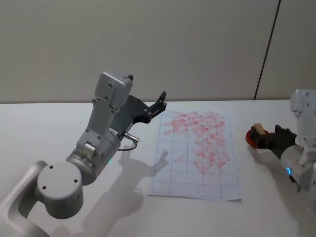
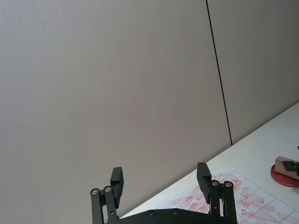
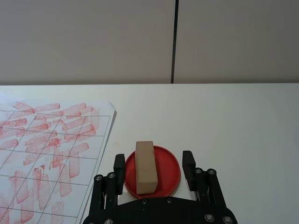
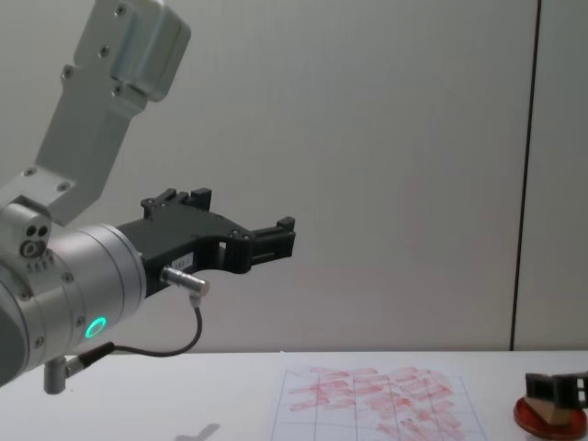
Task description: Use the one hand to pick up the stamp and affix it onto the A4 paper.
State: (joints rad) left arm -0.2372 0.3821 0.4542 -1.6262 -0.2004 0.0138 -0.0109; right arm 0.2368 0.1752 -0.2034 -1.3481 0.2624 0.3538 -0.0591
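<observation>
The left gripper (image 2: 160,179) hangs parked above the table's left side, fingers spread and empty. Next lies the A4 paper (image 1: 197,163), flat and already crowded with red marks. To its right the stamp (image 3: 145,165) stands on the red ink pad (image 3: 170,173), between the right gripper (image 3: 153,162)'s spread fingers, which are not touching it. Centre on the block's long sides, close squarely, then lift straight up (a tilt would probably smear the print).
</observation>
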